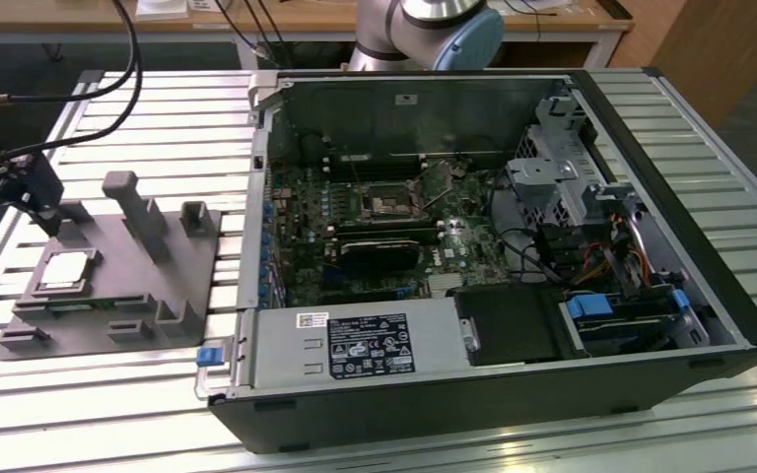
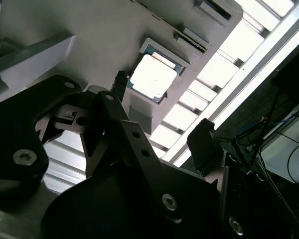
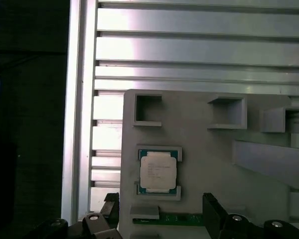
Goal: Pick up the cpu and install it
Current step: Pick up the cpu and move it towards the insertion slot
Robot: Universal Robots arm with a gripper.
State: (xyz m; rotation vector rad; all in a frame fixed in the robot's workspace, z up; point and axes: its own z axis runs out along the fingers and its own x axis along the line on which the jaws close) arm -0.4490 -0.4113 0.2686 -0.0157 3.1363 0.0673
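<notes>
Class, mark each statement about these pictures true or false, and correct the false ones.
1. The chip lies in a recess of the grey fixture. True.
2. The gripper holds the chip. False: it is open and empty, and the chip lies in the fixture.
3. The computer case lies open, with its motherboard showing. True.
4. The chip sits in the motherboard's socket. False: it is on the fixture, outside the case.
5. The fixture stands on the exterior view's right of the case. False: it stands on the left.
</notes>
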